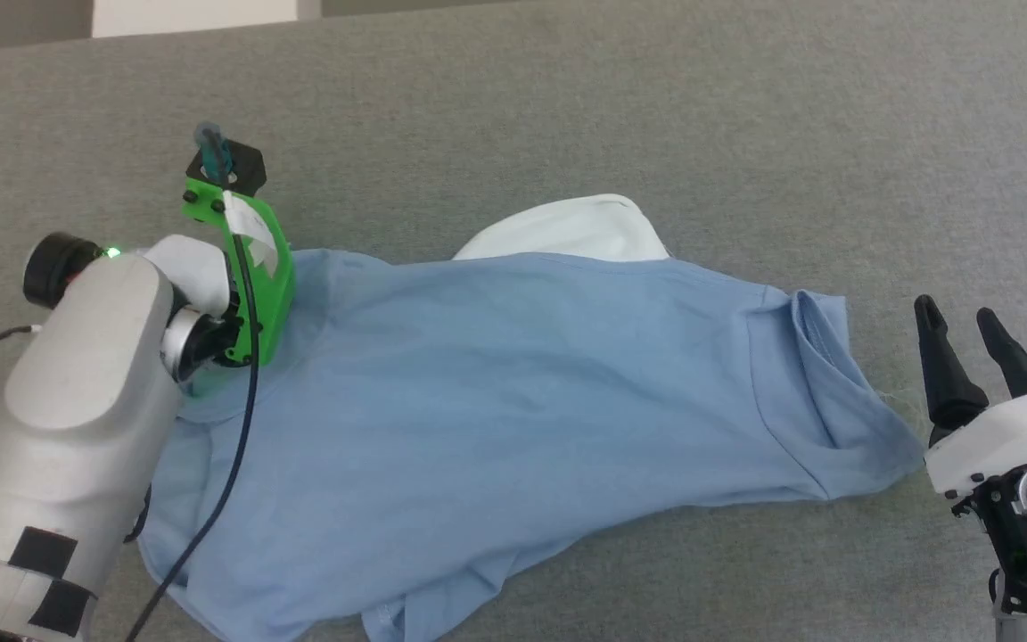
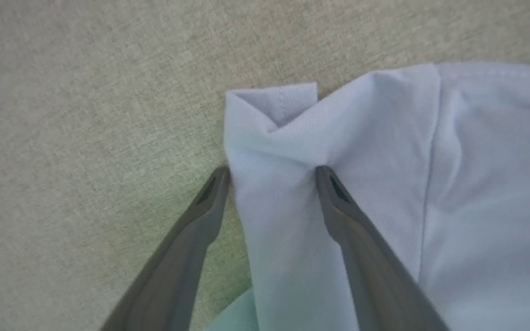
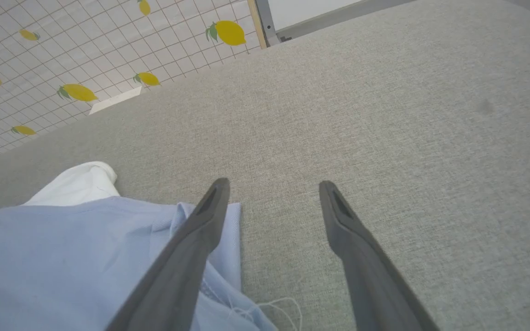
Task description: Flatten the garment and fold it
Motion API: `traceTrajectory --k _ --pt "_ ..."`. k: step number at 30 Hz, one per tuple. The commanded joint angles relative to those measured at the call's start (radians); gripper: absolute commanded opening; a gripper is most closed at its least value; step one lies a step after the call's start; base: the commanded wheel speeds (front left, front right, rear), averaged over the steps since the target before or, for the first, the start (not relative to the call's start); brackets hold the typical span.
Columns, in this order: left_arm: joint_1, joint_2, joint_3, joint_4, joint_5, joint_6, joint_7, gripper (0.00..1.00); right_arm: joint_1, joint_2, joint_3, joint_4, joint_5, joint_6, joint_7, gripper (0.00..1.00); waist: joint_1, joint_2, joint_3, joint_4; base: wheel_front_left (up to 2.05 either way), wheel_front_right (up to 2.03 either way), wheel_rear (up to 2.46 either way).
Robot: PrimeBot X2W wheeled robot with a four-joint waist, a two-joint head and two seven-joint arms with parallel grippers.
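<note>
Grey cloth covered the desk (image 1: pixel 567 89), and behind it was a wall (image 3: pixel 108 50) with yellow lemons (image 3: pixel 76 92) on it. The garment (image 1: pixel 513 374) lay across the middle of the desk. It was a light blue shirt, spread out sideways but bumpy, with its near edge tucked under and a white part (image 1: pixel 567 232) poking out at the far side.

The left hand (image 2: pixel 272 177) was down at the shirt's left end. Its two fingers were spread apart with a bunched-up corner of blue cloth between them, and they were not squeezing it yet. The right hand (image 1: pixel 959 325) sat just beside the sleeve (image 1: pixel 821 374) at the right end. It was not touching the sleeve, and its fingers were spread too, holding nothing.

I think the robot was at the flattening step, getting ready to grab both ends. Next, the left hand would need to pinch its corner and the right hand would need to reach over to the sleeve. Then both could pull the shirt smooth. No fold had been made yet.
</note>
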State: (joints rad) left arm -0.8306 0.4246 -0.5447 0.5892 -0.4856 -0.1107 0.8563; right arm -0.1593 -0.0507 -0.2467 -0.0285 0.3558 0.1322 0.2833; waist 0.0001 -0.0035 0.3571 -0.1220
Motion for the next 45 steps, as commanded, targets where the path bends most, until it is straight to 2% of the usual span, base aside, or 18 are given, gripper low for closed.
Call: traceTrajectory --k 1,2,5,8,10,14,16,20,26,27,28,31,34,41,45 --pt "0.047 -0.013 -0.026 0.022 -0.014 -0.008 0.017 0.65 -0.003 0.0 0.0 0.005 0.003 -0.002 -0.011 1.0 -0.0001 0.0035 0.011 -0.009 0.0 0.0 0.0" --pt "0.053 -0.018 -0.027 0.015 -0.024 -0.01 0.008 0.0 0.0 0.0 -0.002 0.009 0.004 -0.002 -0.014 1.0 -0.0001 0.0035 0.008 -0.003 0.0 0.0 0.0" --pt "0.059 -0.036 -0.002 -0.003 -0.06 -0.01 -0.037 0.0 0.003 0.0 0.003 0.026 0.005 -0.002 -0.02 1.0 -0.0001 0.0035 -0.012 0.019 0.0 0.0 0.0" --pt "0.05 -0.052 0.06 -0.02 -0.109 0.008 -0.106 0.0 0.0 0.0 0.011 0.045 0.002 -0.002 -0.022 1.0 -0.0001 0.0035 -0.04 0.042 0.0 0.0 0.0" --pt "0.035 -0.061 0.136 -0.045 -0.157 0.037 -0.187 0.0 -0.003 0.0 0.012 0.064 -0.004 -0.002 -0.021 1.0 -0.0001 0.0035 -0.084 0.077 0.0 0.0 0.0" --pt "0.04 -0.047 0.21 -0.078 -0.194 0.074 -0.255 0.0 0.002 0.0 0.008 0.08 -0.01 -0.002 -0.016 1.0 -0.0001 0.0035 -0.131 0.12 0.0 0.0 0.0" --pt "0.129 -0.001 0.283 -0.122 -0.223 0.143 -0.287 0.0 0.016 0.0 0.004 0.09 -0.016 -0.002 -0.002 1.0 -0.0001 0.0035 -0.172 0.174 0.0 0.0 0.0" --pt "0.268 0.023 0.321 -0.14 -0.26 0.181 -0.281 0.0 0.023 0.0 0.003 0.091 -0.02 -0.002 0.007 1.0 -0.0001 0.0035 -0.188 0.2 0.0 0.0 0.0" --pt "0.457 -0.02 0.345 -0.154 -0.334 0.207 -0.27 0.0 0.03 0.0 0.005 0.088 -0.023 -0.002 0.022 1.0 -0.0001 0.0035 -0.2 0.215 0.0 0.0 0.0" --pt "0.474 -0.031 0.35 -0.156 -0.347 0.211 -0.27 0.33 0.031 0.0 0.006 0.089 -0.024 -0.002 0.024 1.0 -0.0001 0.0035 -0.204 0.216 0.0 0.0 0.0" --pt "0.491 -0.041 0.356 -0.161 -0.356 0.216 -0.278 1.0 0.035 0.0 0.006 0.09 -0.024 -0.002 0.026 1.0 -0.0001 0.0035 -0.211 0.218 0.0 0.0 0.0" --pt "0.516 -0.057 0.382 -0.187 -0.368 0.223 -0.33 1.0 0.042 0.0 0.007 0.088 -0.025 -0.002 0.033 1.0 -0.0001 0.0035 -0.223 0.219 0.0 0.0 0.0" --pt "0.525 -0.053 0.418 -0.239 -0.357 0.2 -0.445 1.0 0.048 0.0 0.01 0.083 -0.03 -0.002 0.041 1.0 -0.0001 0.0035 -0.239 0.217 0.0 0.0 0.0" --pt "0.586 -0.015 0.468 -0.374 -0.199 0.123 -0.884 1.0 0.056 0.0 0.025 0.062 -0.051 -0.002 0.072 1.0 -0.0001 0.0035 -0.258 0.205 0.0 0.0 0.0" --pt "0.647 -0.018 0.456 -0.393 -0.126 0.111 -1.04 1.0 0.053 0.0 0.051 0.045 -0.099 -0.002 0.132 1.0 -0.0001 0.0035 -0.238 0.2 0.0 0.0 0.0"
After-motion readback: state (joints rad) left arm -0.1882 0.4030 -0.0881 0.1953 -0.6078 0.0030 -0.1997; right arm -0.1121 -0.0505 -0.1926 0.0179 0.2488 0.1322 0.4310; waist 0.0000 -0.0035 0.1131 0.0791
